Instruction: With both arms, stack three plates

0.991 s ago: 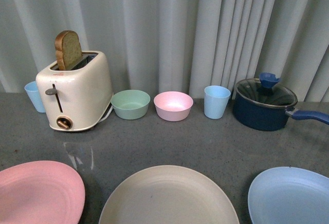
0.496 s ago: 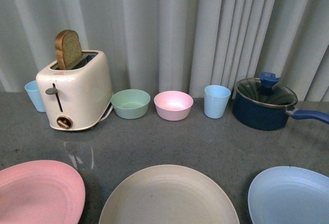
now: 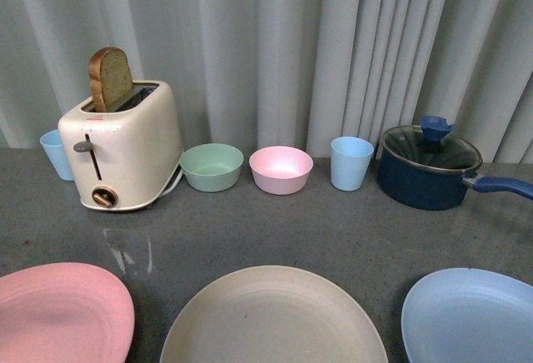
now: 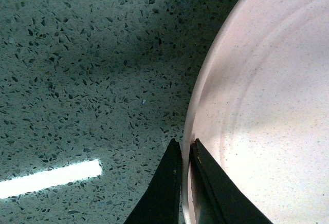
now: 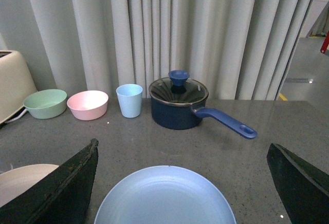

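Step in hand: by the look of it, the left end effector [image 4: 185, 144] is lifting the pink plate [image 3: 58, 309] by its rim, to carry it onto the beige plate [image 3: 275, 317].
Left grip: narrow, with two black fingers pinched on the pink plate's rim, one on the outer side and one over the inner face.
Pink plate: its edge sits between the left end effector's fingers, and the rest spreads away to one side of them over the worktop [image 4: 77, 80].
Right end effector [image 5: 182, 146]: wide, holding nothing.
Light blue plate [image 5: 164, 196]: below and between the right end effector's spread fingers, untouched.
Beige plate: between the two end effectors, flat on the worktop, near the pink plate but apart from it.
Doing it well: the grip is a thin pinch at one edge, so the plate will likely droop away from the fingers. A slow, level lift that passes above the beige rim, with release only once centred, seems wise.
Risk: a matte rim may slip from so small a bite, and a quick swing could twist it out.
Right side's part: probably to wait clear, then take the light blue rim the same way.
Plates: three, none stacked.
Bowls: two, a green bowl [image 3: 211, 166] and a pink bowl [image 3: 281, 169], beyond both end effectors.
Cups: two, both light blue: a cup [image 3: 351, 163] beside the pink bowl and a second cup [image 3: 55, 153] behind the toaster [image 3: 125, 146].
Others: one toaster with one slice of bread [image 3: 110, 78], and one lidded pot [image 3: 429, 171].
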`<move>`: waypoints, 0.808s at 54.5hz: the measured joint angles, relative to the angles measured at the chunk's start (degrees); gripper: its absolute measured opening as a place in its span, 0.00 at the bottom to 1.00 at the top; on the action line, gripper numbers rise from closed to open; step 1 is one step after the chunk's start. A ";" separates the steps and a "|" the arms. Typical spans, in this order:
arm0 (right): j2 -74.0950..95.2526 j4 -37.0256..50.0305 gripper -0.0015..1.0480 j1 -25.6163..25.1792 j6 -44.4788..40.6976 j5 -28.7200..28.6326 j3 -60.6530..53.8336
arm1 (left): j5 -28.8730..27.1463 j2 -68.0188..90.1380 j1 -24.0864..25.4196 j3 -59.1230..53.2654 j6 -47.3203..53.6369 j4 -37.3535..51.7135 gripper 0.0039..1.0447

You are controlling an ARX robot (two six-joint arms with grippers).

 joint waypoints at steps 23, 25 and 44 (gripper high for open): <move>0.00 0.00 0.93 0.00 0.00 0.00 0.00 | 3.63 -4.92 2.64 13.33 -0.44 -11.69 0.03; 0.00 0.00 0.93 0.00 0.00 0.00 0.00 | 4.52 -5.64 2.62 14.47 -0.90 -12.59 0.03; 0.00 0.00 0.93 0.00 0.00 0.00 0.00 | 15.26 -16.98 -12.90 8.20 -12.48 -12.13 0.03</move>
